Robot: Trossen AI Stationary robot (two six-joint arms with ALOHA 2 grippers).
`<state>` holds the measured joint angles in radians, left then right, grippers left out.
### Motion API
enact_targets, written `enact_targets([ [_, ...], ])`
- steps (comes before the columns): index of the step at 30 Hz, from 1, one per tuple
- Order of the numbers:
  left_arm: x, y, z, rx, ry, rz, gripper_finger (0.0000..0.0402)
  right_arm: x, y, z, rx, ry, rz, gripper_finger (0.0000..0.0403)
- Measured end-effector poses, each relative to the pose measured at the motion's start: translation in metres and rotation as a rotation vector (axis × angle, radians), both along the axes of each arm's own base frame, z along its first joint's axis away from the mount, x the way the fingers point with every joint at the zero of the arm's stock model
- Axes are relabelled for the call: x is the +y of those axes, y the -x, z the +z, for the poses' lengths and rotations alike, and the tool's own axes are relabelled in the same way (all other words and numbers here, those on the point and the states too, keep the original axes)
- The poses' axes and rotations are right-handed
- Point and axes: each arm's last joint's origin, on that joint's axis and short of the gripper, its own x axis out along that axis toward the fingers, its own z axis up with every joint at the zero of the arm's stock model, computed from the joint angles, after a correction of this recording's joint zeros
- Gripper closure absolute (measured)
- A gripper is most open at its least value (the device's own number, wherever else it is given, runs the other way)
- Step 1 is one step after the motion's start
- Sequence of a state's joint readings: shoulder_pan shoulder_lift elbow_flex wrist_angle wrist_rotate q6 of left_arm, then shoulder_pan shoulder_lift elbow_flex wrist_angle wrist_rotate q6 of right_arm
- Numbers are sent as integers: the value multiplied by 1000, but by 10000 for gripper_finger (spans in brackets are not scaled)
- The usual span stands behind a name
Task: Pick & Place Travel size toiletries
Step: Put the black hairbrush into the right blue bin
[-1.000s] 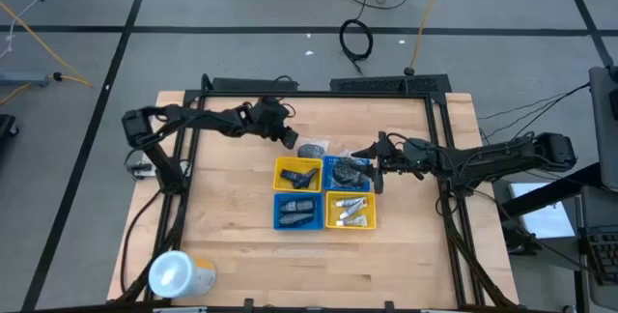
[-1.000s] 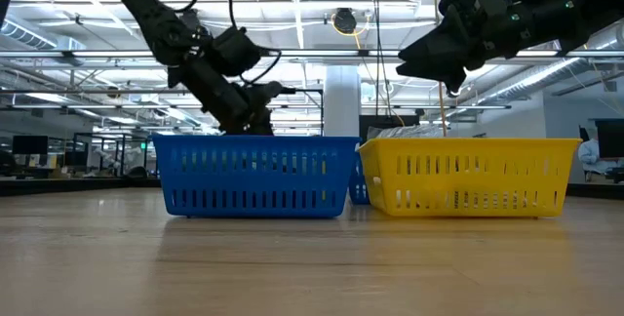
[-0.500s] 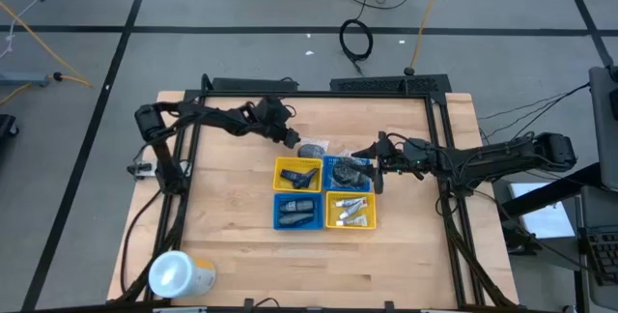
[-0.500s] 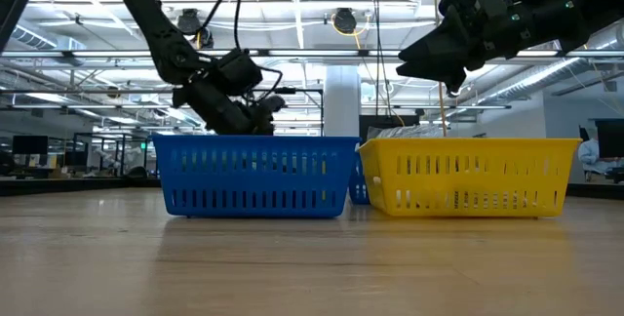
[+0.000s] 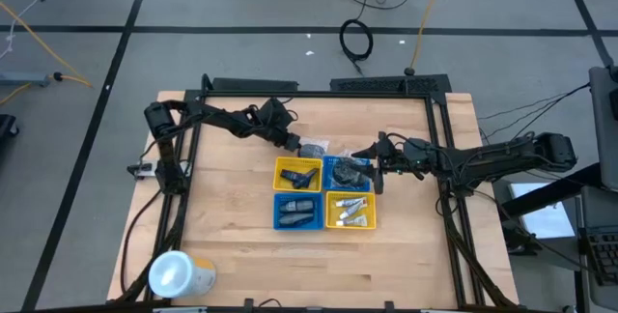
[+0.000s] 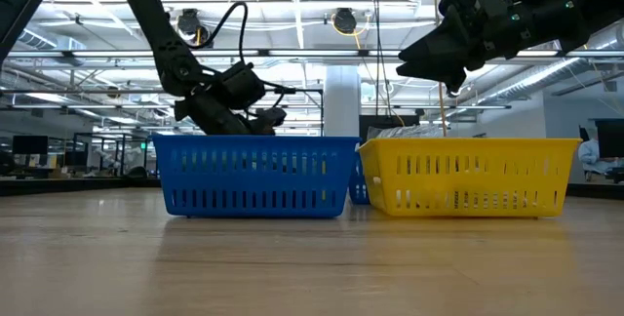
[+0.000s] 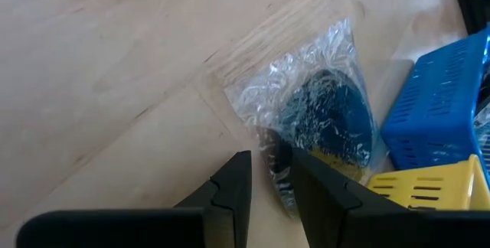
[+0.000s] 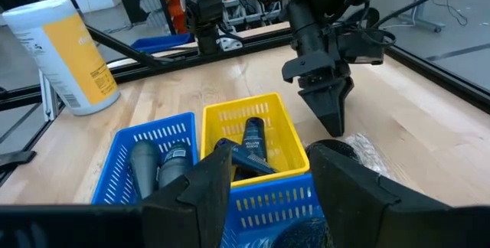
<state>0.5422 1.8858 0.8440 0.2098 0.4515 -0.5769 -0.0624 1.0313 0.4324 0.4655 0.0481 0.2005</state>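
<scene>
Jaws narrowly parted: left gripper (image 7: 266, 183) straddling wrapped dark round piece (image 7: 331, 122); right gripper (image 8: 269, 173) wider, empty. Wrapper contact shown only at left wrist.

Both my arms are dark, slim and jointed, near black throughout. A black cable loops free above my left arm (image 6: 185, 58). My left gripper (image 7: 264, 183) ends in two flat, wedge-shaped matte black fingers; my right gripper (image 8: 264, 171) shows two broader, angular black fingers
</scene>
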Motion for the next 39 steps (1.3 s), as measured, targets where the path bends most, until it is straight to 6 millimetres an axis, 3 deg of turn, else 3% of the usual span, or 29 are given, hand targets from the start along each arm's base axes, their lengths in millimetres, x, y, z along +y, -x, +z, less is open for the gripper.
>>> enact_targets([
  [27, -15, -9, -1, 6, -99, -61, 310, 0, 0, 0, 2, -1, 0, 230],
  [29, -14, -9, -2, 8, -103, -58, 326, 0, 0, 0, 5, -1, 0, 229],
  [32, -15, -9, -2, 4, -117, -81, 383, 0, 0, -1, 8, -1, 0, 230],
  [39, -10, -8, 5, -28, -159, -78, 401, 0, 1, -4, 37, -3, 0, 232],
])
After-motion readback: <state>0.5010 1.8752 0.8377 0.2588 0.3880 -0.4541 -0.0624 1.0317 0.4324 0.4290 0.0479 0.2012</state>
